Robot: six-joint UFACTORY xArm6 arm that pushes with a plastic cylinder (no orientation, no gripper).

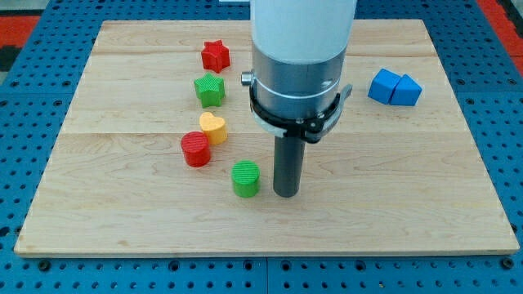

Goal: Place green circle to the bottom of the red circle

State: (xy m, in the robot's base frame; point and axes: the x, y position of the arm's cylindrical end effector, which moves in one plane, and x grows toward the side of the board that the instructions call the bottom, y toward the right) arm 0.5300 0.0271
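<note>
Centrally, a light wooden desk point(392, 180) made of joined planks is seen, laid on a blue perforated base point(498, 106); a red patch of the same perforated kind is visible at the view's top left corner point(24, 20). No pincer is carried by the arm; only a dark rod under a white and grey cylinder point(298, 49) is shown, so no pincer state can be told. My tip point(284, 194) is set on the desk just right of the green circle point(245, 179), a narrow gap being seen between them. The green circle is placed below and to the right of the red circle point(195, 150), near it but apart. A yellow heart point(213, 127) is found touching the red circle's upper right. Above it a green star-like block point(210, 89) and a red star point(216, 55) are lined up. At the view's right, two blue blocks point(395, 87) are pressed together, shape unclear.
</note>
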